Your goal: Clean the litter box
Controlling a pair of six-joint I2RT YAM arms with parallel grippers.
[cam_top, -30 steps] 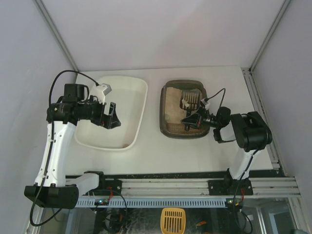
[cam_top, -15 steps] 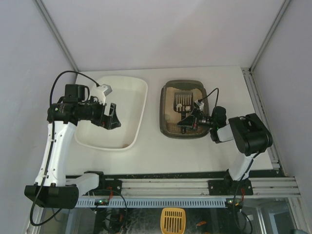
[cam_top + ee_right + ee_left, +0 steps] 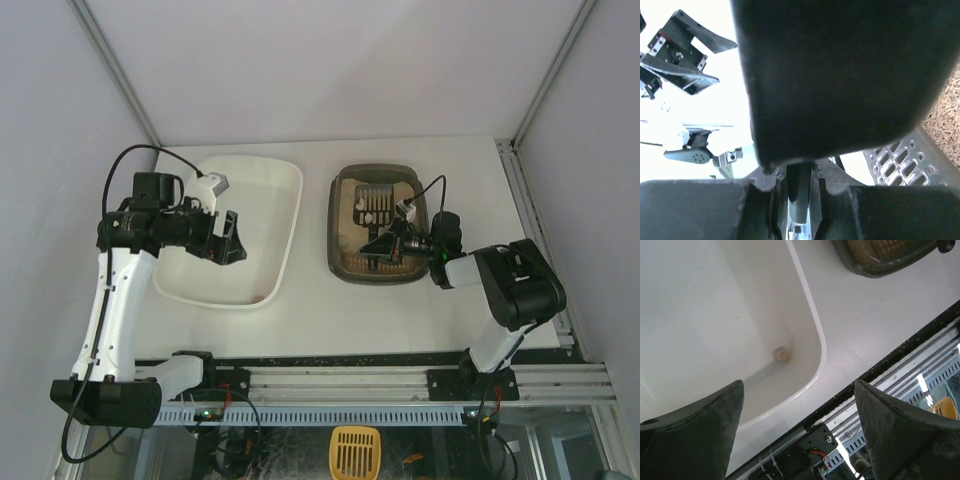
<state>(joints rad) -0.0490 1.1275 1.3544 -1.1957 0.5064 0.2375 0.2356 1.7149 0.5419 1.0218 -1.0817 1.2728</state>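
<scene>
Clump (image 3: 782,355): one small beige lump on the floor of the white tray (image 3: 291,225), below the gap between the left fingers (image 3: 695,430) and close to the tray's near corner.
Left fingers: spread wide apart and holding nothing, hanging over the near part of the white tray.
Right fingers (image 3: 840,75): clamped together on the handle of the scoop (image 3: 375,205), low over the near half of the litter box (image 3: 332,225).
Litter box: sits on the worktop (image 3: 310,320) directly beneath the right fingers. It is well off to the right of the left fingers and beside the white tray with a strip of worktop between them.
Scoop: the slotted head reaches just beyond the right fingers, held up above the litter, over the box's far half. It appears to carry some light lumps.
Litter (image 3: 945,125): brown pellets show past the scoop's edge, to the right of the right fingers.
Done, as I judge it: at least one lump of waste has gone into the white tray, so sifting appears well under way.
Left, as I judge it: the catch has to go across to the white tray, and the scoop has to be put down. Whether more waste is buried in the litter, I cannot tell.
</scene>
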